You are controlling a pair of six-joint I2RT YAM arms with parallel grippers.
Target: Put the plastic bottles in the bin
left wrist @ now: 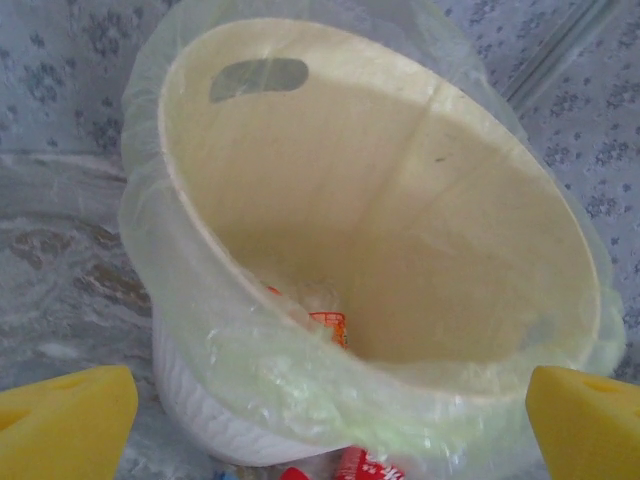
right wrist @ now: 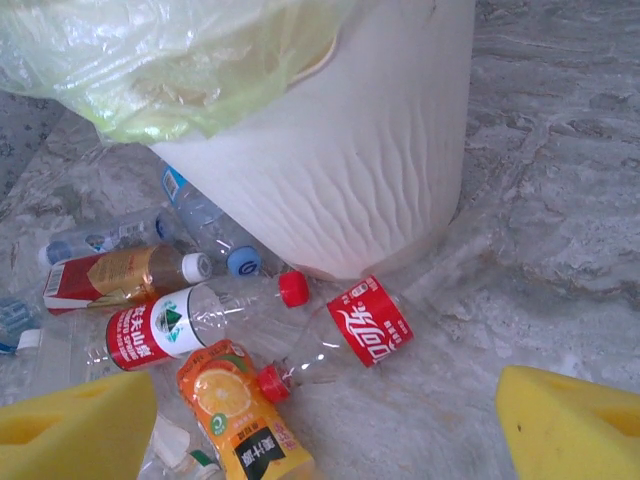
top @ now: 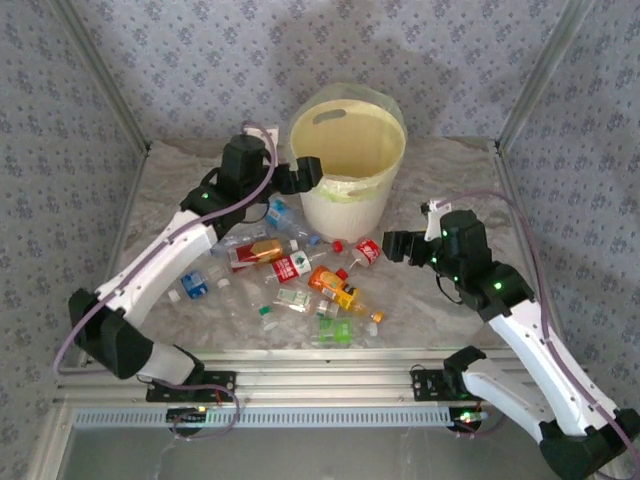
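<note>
The bin, a cream-white bucket with a pale yellow-green bag, stands at the back middle of the table. My left gripper hovers at its left rim, open and empty, its yellow fingertips wide apart in front of the bin. An orange-labelled bottle lies inside. Several plastic bottles lie scattered in front of the bin. My right gripper is open above the table, right of a red-labelled cola bottle. An orange juice bottle and a red-and-white labelled bottle lie beside it.
The bin wall rises just behind the cola bottle. A blue-capped bottle and an amber tea bottle lie against its base. Patterned walls and metal posts enclose the marbled table, with bare surface to the right.
</note>
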